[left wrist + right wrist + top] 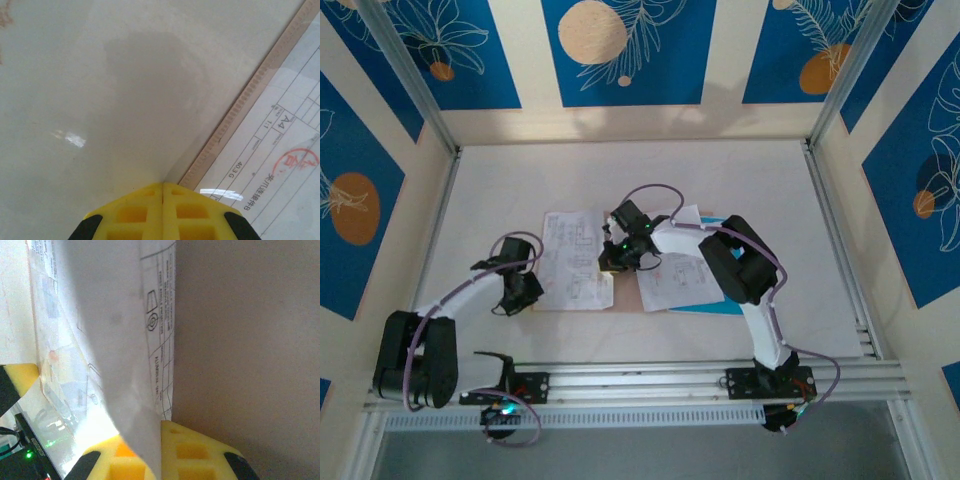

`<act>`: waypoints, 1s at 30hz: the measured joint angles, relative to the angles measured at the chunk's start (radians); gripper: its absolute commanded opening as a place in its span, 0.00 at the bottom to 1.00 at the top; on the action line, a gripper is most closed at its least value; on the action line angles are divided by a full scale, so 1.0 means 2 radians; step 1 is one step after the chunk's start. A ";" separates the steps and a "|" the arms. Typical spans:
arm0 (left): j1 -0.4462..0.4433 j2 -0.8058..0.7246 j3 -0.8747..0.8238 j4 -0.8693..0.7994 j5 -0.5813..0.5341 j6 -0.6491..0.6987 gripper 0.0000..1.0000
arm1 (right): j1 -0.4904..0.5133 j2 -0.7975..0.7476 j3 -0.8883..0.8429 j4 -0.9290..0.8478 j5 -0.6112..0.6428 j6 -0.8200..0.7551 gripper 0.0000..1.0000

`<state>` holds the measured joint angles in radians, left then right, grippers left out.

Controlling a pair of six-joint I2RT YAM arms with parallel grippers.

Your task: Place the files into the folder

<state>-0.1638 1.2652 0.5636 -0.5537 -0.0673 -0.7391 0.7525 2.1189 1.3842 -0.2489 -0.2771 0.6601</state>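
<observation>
A white printed sheet of the files (570, 262) lies on the pinkish-brown folder (235, 112), whose edge runs diagonally beside my left gripper (163, 186). That gripper is shut and empty, its tips at the table by the folder's left edge (517, 297). My right gripper (160, 422) is shut on another white printed sheet (125, 340), lifted on edge over the folder's brown face (240, 340). From above, the right gripper (612, 262) sits between the left sheet and more white sheets (675, 275). These lie on a bright blue sheet (715, 306).
The white tabletop (720, 180) stretches behind the papers. Aluminium rails (650, 375) run along the near edge and both sides. The right arm's elbow (745, 262) hangs over the blue sheet.
</observation>
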 measured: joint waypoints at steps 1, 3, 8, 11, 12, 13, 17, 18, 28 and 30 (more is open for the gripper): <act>0.000 -0.001 -0.001 0.000 0.000 -0.002 0.00 | 0.000 -0.002 -0.002 -0.002 0.005 0.002 0.19; 0.000 -0.002 -0.001 0.001 0.000 -0.004 0.00 | 0.002 -0.006 -0.005 -0.009 0.009 0.003 0.30; 0.000 -0.010 -0.007 0.006 0.000 -0.008 0.00 | 0.012 -0.025 -0.006 -0.032 0.029 0.017 0.52; 0.000 -0.014 -0.009 0.007 0.000 -0.011 0.00 | 0.015 -0.042 -0.006 -0.063 0.056 0.032 0.58; 0.000 -0.015 -0.010 0.008 0.000 -0.011 0.00 | 0.016 -0.049 -0.005 -0.077 0.069 0.037 0.59; 0.000 -0.015 -0.010 0.009 0.001 -0.013 0.00 | 0.016 -0.055 -0.003 -0.092 0.081 0.042 0.59; 0.000 -0.019 -0.014 0.011 0.006 -0.021 0.00 | 0.014 -0.076 0.014 -0.145 0.126 0.062 0.59; -0.001 -0.021 -0.014 0.011 0.008 -0.023 0.00 | 0.012 -0.082 0.015 -0.153 0.133 0.067 0.58; -0.078 -0.035 -0.026 0.017 0.014 -0.080 0.00 | -0.026 -0.130 -0.022 -0.166 0.150 0.116 0.31; -0.101 -0.038 -0.027 0.019 0.012 -0.097 0.00 | -0.038 -0.138 -0.040 -0.163 0.149 0.126 0.31</act>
<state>-0.3656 1.1900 0.5102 -0.5159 -0.0429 -0.9333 0.6773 1.8431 1.3045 -0.5747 0.0200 0.9112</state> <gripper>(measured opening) 0.037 0.311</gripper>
